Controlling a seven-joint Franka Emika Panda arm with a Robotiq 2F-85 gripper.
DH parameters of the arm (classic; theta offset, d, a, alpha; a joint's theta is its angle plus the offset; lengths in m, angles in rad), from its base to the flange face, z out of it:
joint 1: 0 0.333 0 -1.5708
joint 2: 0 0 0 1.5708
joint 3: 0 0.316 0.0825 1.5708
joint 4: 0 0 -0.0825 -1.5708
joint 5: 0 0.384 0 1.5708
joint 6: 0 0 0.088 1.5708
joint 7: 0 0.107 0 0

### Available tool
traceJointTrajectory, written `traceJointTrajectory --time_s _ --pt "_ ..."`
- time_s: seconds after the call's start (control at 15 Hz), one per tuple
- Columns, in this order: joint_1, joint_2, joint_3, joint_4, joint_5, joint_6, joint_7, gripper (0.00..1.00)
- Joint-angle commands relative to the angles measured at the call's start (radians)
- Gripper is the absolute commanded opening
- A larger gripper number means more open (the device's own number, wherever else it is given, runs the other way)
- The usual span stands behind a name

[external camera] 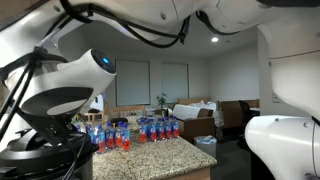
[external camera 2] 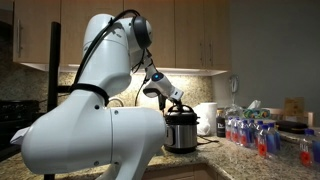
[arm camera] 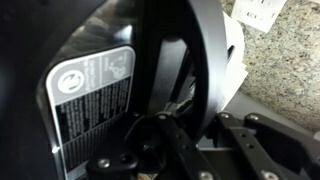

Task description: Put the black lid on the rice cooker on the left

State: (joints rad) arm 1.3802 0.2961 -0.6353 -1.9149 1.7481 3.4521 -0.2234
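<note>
The gripper's (arm camera: 178, 125) black linkage fills the bottom of the wrist view, its jaws drawn together on a dark part of the black lid (arm camera: 205, 60); the lid's curved band sweeps down the middle of that view, so close that only part of its outline is in view; beside it a white printed label (arm camera: 95, 95) sits on a black surface, its text too small to read, and whether that surface belongs to the lid or the cooker I cannot tell; speckled granite countertop (arm camera: 285, 70) shows at the right.

Only an exterior view gives the wider setting: the gripper (external camera 2: 172, 98) hangs just over the rice cooker (external camera 2: 180, 132), with the black lid (external camera 2: 178, 108) at the cooker's top rim; whether it is seated flat or tilted is hard to make out at that size; a white container (external camera 2: 207, 118) stands just beside the cooker, and a cluster of small bottles (external camera 2: 245, 130) stands farther along the countertop (external camera 2: 250, 160); the white arm (external camera 2: 90, 130) blocks much of the foreground.

In an exterior view the arm (external camera: 85, 70) again looms near the lens, and the bottles (external camera: 135, 130) stand on the countertop (external camera: 150, 155); cooker, lid and gripper are visible at the lower left.
</note>
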Motion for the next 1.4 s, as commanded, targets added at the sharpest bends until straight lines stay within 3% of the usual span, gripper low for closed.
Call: traceJointTrajectory --time_s 0.0,0.2,0.6,0.67,0.73,0.87,1.13,1.33 --pt "0.142 0.033 -0.151 -0.018 0.07 0.006 0.016 0.07" --pt "0.183 0.024 -0.188 -0.044 0.106 0.005 -0.009 0.06" --pt "0.142 -0.036 -0.124 -0.082 0.1 0.008 -0.057 0.05" --pt "0.133 -0.046 -0.111 -0.094 0.102 0.008 -0.076 0.32" --pt "0.125 -0.059 -0.097 -0.11 0.104 0.008 -0.099 0.32" --pt "0.108 -0.069 -0.081 -0.148 0.116 0.001 -0.149 0.44" --pt "0.045 -0.119 -0.016 -0.17 0.133 0.023 -0.255 0.5" --pt "0.011 -0.133 0.018 -0.173 0.152 0.027 -0.321 0.62"
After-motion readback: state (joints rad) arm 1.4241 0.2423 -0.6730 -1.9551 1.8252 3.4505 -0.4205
